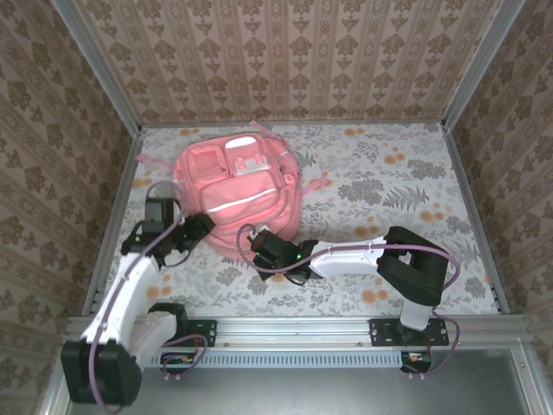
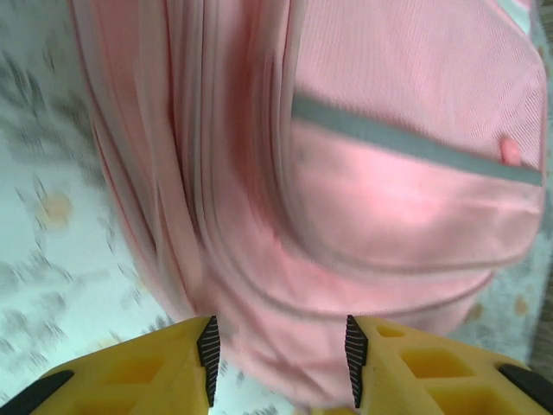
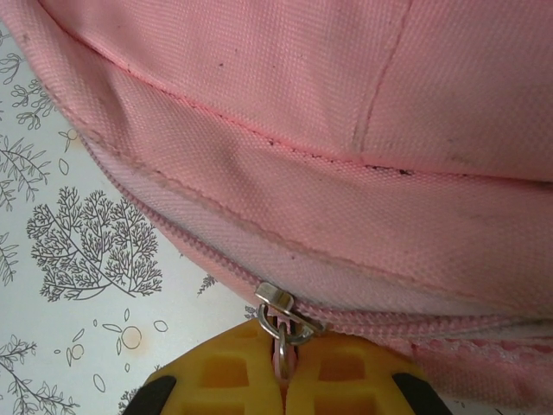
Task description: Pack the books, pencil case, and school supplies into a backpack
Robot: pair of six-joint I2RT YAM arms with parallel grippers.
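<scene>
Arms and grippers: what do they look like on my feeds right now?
Left arm and right arm: white links, black joints, purple cables. Left gripper and right gripper: yellow lattice-moulded fingers; the left's have black ribbed pads.

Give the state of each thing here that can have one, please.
backpack: lying flat, front side up
zipper: closed right of its slider, the rest unclear
zipper pull: pinched by the right gripper
left gripper: open, at the backpack's edge
right gripper: shut on the zipper pull
</scene>
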